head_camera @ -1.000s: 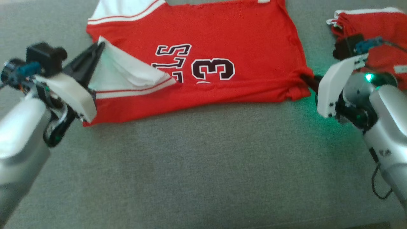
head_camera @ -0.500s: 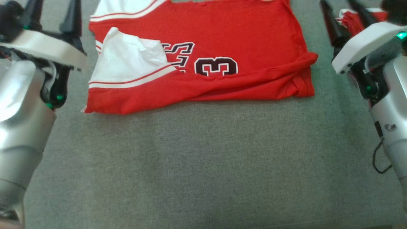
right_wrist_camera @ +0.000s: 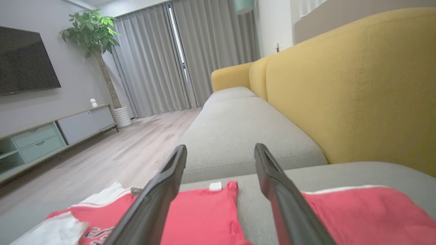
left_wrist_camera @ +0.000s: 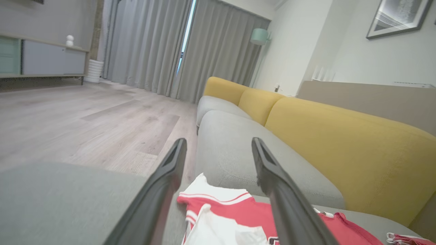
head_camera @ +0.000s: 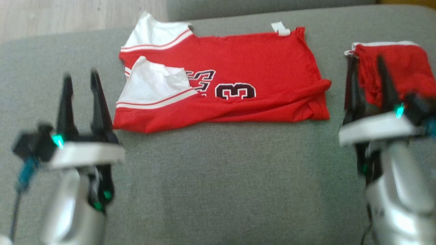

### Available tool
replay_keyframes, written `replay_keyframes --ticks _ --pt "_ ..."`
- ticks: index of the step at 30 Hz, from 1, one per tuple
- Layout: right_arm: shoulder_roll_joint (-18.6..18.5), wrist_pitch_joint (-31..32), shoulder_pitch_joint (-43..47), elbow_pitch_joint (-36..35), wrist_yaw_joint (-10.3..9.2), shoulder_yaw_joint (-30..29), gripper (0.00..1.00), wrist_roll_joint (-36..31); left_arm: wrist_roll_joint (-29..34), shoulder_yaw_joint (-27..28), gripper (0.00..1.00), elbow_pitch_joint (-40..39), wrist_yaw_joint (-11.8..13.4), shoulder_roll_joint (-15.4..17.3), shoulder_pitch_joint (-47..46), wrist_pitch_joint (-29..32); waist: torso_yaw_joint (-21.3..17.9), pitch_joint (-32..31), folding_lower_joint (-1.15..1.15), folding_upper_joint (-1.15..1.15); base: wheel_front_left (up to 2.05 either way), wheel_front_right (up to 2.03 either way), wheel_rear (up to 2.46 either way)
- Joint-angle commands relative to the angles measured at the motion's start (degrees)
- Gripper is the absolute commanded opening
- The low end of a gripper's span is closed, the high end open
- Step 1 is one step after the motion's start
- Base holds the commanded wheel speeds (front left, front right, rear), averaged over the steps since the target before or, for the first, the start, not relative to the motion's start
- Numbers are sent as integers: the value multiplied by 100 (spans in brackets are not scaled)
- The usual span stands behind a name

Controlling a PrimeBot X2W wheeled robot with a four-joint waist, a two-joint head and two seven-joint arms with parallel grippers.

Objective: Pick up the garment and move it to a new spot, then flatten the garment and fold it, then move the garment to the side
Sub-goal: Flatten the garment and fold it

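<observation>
The jersey (head_camera: pixel 221 85) lies on the grey seat of the sofa (head_camera: pixel 221 177), towards its far edge and roughly midway between the two arms. It is red with white, striped sleeves. One sleeve is folded over onto the front at the robot's left. The near hem is turned up in a long fold that covers the lower part of the dark number 3. A white tag (head_camera: pixel 280 29) sticks out at the far edge.

To the right, apart from the jersey, sits a second garment (head_camera: pixel 402 68), red and bunched.

The left end effector (head_camera: pixel 80 75) is near the jersey's left corner, fingers spread, gripping nothing. The right end effector (head_camera: pixel 365 59) is likewise spread and empty, in front of the second garment.
</observation>
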Motion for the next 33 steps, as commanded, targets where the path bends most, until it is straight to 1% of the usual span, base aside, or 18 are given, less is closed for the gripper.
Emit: replay_keyframes --ticks 1,4,5,9,14,20,23,27,31,33 --pt "130 -60 290 -342 -5 -13 100 -143 148 372 100 -233 -54 -54 150 -23 2 -130 2 0 0 0 0" --pt "221 -61 822 -533 -5 -112 100 -289 392 657 100 -199 -121 -364 612 -23 -8 -183 2 0 0 0 0" --pt "221 -61 822 -533 -5 -112 100 -289 392 657 100 -199 -121 -364 612 -23 -8 -183 2 0 0 0 0" --pt "244 -61 1133 -611 -5 -53 100 -275 739 797 100 -6 -237 -545 842 -23 -33 -190 2 0 0 0 0" --pt "247 -61 1091 -639 -5 72 100 -174 1049 857 100 451 -324 -591 717 -23 -140 -143 2 0 0 0 0" --pt "248 -62 916 -678 -5 207 100 -158 1154 767 100 1512 -344 -490 213 78 -300 78 2 0 0 0 0" --pt "248 -62 851 -683 -5 286 100 -171 1138 805 100 2054 -260 -417 -95 226 -380 223 2 0 0 0 0" --pt "248 -62 759 -692 -5 373 100 -165 1082 930 100 2708 -69 -305 -457 370 -478 392 2 0 0 0 0" --pt "248 -62 691 -686 -5 440 100 -154 1042 1022 100 3221 80 -206 -729 374 -548 497 2 0 0 0 0" --pt "248 -62 681 -658 -5 454 100 -153 1066 985 100 3457 107 -179 -812 436 -562 518 2 0 0 0 0"
